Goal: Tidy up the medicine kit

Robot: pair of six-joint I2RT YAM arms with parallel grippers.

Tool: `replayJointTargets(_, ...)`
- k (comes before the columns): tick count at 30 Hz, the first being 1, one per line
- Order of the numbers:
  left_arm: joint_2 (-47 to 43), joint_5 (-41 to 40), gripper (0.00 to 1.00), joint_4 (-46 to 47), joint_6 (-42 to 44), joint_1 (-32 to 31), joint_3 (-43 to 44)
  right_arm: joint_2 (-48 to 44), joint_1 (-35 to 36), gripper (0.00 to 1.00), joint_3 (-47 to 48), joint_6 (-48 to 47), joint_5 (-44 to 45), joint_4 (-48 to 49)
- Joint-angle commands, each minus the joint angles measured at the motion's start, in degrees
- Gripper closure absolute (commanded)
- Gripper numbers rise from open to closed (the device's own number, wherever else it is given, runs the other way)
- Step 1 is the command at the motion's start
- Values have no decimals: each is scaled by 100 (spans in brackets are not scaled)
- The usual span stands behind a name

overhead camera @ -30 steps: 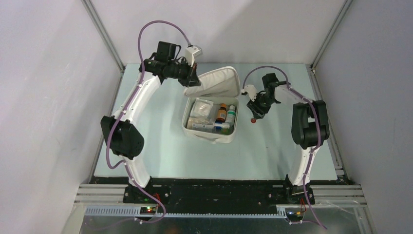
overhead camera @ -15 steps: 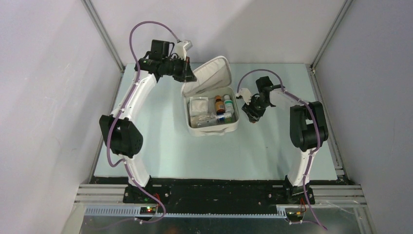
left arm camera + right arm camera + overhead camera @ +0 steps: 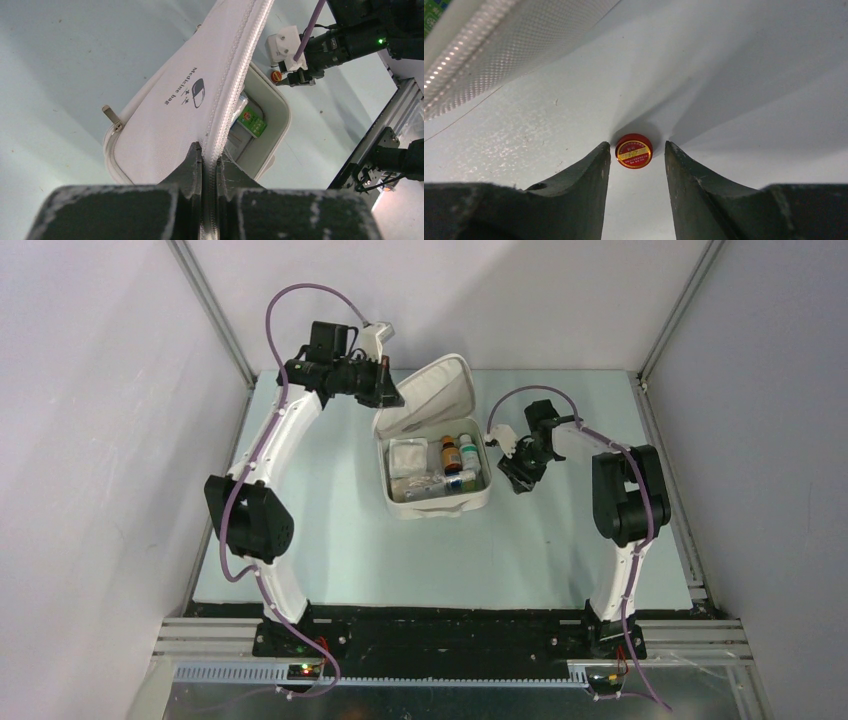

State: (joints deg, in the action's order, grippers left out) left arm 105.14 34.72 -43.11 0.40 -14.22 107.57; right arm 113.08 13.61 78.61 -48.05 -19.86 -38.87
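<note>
The white medicine kit (image 3: pixel 441 507) stands open mid-table, holding an orange bottle (image 3: pixel 451 452), a white bottle (image 3: pixel 467 449) and white packets (image 3: pixel 407 457). My left gripper (image 3: pixel 389 397) is shut on the zip edge of the kit's raised lid (image 3: pixel 428 395). In the left wrist view the fingers (image 3: pixel 192 162) pinch the zip rim beside the logo lid (image 3: pixel 165 115). My right gripper (image 3: pixel 520 480) is low over the table just right of the kit. In the right wrist view it (image 3: pixel 634 145) is open, with a small red round tin (image 3: pixel 634 152) on the table between its fingertips, untouched.
A green box (image 3: pixel 253 123) lies inside the kit. The kit's side wall (image 3: pixel 499 45) is close at the right gripper's upper left. Grey enclosure walls and frame posts (image 3: pixel 210 310) surround the pale table (image 3: pixel 400 560).
The left gripper has pulled the raised lid slightly left, and the kit has shifted with it. The right gripper has come down over the red tin, which it now hides from above.
</note>
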Motion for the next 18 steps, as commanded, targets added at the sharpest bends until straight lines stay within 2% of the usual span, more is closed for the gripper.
replayJointTargets(1,108,-18,100,170,-126,103,31,50,16,53,14,48,27,-144)
replayJointTargets(10,110,-90,100,168,-101,120,35,14,7,70,3,62,39,-148)
replayJointTargets(15,127,-53,100,167,-102,151,20,-418,12,76,20,124,-119,-187)
replayJointTargets(17,138,11,100,171,-102,165,21,-722,4,83,106,260,-355,-254)
replayJointTargets(18,147,53,100,171,-102,165,24,-821,12,94,144,428,-599,-275)
